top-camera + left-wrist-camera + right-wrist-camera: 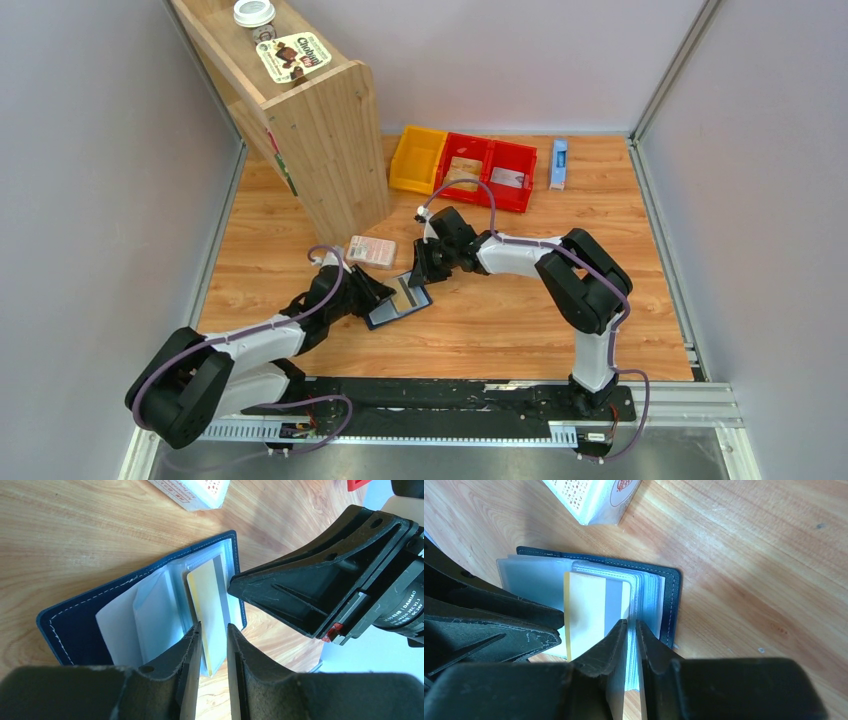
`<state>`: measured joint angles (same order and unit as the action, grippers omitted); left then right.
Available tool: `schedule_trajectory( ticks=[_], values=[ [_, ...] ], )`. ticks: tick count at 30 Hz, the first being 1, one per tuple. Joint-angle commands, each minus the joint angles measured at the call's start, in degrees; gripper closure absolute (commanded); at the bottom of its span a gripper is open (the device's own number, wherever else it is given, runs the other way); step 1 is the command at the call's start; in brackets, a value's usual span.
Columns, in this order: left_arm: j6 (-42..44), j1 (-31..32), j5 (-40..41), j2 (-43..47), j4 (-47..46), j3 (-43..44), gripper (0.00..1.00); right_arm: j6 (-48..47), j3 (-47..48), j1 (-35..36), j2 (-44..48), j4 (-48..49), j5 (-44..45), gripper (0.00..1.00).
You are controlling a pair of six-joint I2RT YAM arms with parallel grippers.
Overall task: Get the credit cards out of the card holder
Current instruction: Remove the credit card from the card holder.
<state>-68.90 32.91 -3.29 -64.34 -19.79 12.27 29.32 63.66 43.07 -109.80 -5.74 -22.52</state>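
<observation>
At centre of the overhead view, the open navy holder (pixel 398 301) lies flat on the wooden table (pixel 600 200). From its left, the left gripper (pixel 214 636) is part open at the edge of a tan-yellow card (pixel 207 607) in its pocket. From the right, the right gripper (pixel 632 630) is nearly closed on clear sleeves (pixel 646 587). A pink-and-white packet (pixel 371 250) sits just above.

A brown-and-cream packet (pixel 294 55) lying on top of the wooden shelf (pixel 330 140) carries a word that reads roughly "Chobani", too small to be sure of. In the left wrist view the motor housing (pixel 402 600) behind the right gripper (pixel 235 586) bears "DAMIAO" with smaller lines beneath it, seemingly ending "2EC V1.1". The red print on the pink-and-white packet (pixel 591 495) cannot be read.
</observation>
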Motion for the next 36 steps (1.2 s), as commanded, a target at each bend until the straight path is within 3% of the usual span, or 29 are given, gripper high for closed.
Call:
schedule_trajectory(
  ticks=[1, 5, 12, 17, 27, 36],
  values=[
    [-0.44, -0.12, -0.66, 0.09, -6.22, -0.41, 0.68, 0.12, -1.52, 0.79, -0.24, -1.38, 0.99, 0.82],
    [-1.32, -0.12, -1.98, -3.06, -8.6, -0.32, 0.68, 0.3, -1.52, 0.96, -0.42, -1.21, 0.99, 0.83],
    [-3.34, -0.12, -0.41, -6.51, -2.1, -0.75, 0.64, 0.12, -1.61, 1.14, 0.63, -1.82, 2.39, 0.81],
    [-2.99, -0.12, 1.79, -4.05, 1.86, -1.81, 0.55, -0.76, -0.47, 1.14, 3.01, -3.58, 4.94, 0.75],
    [-2.29, -0.12, 1.71, -2.72, 2.04, -1.73, 0.54, -1.72, 2.7, 1.14, 5.47, -5.25, 4.77, 0.64],
    [-2.46, -0.12, 0.65, -3.95, 0.19, -1.81, 0.54, -0.76, 2.35, 1.14, 3.98, -3.32, 2.66, 0.83]
  ],
)
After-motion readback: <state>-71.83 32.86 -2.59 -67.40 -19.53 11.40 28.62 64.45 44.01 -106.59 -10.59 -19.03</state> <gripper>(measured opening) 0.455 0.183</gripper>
